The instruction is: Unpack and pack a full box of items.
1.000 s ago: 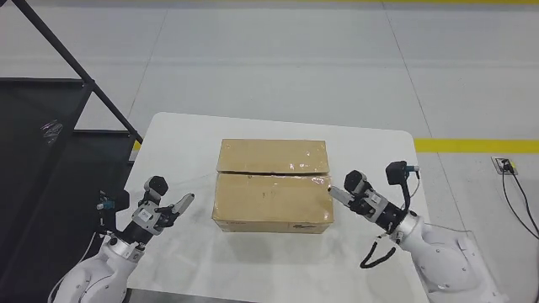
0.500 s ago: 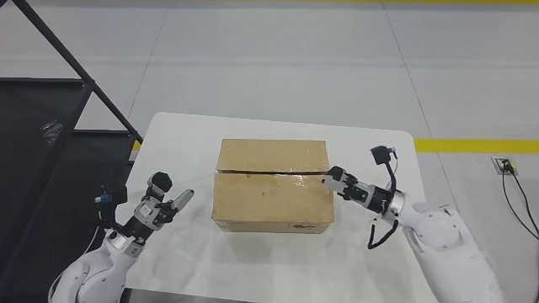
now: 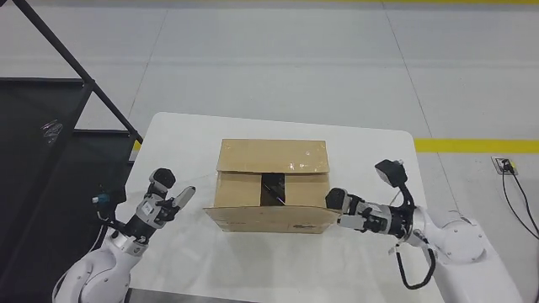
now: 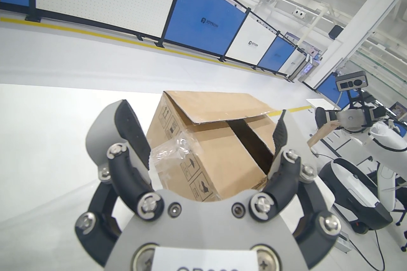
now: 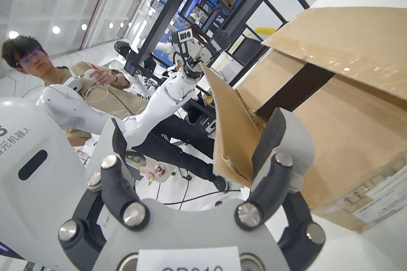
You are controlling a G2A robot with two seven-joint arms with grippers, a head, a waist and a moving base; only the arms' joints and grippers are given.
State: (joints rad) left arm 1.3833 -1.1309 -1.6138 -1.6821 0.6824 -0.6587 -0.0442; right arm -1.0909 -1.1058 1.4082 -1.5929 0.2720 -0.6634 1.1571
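Hooking the near flap (image 5: pixel 229 132) of the box (image 3: pixel 269 192) with my right tool (image 5: pixel 195 138). It's spread wide, and the cardboard leans on one side of it only, nothing clamped. The box sits in the middle of the tabletop (image 3: pixel 370 151), my right tool at its near right corner, a dark gap showing between the flaps.

Here's my worry: unclamped, that flap could slide off and drop shut. Pull harder and the whole box may skate toward the tabletop's near edge, because nothing braces it. My left tool (image 3: pixel 181 198) hangs open near the left edge, well apart from the box.

Loose clear tape (image 4: pixel 171 145) clings to the box's left end. If it grabs the flap there, I reckon the cardboard tears or twists instead of folding clean.
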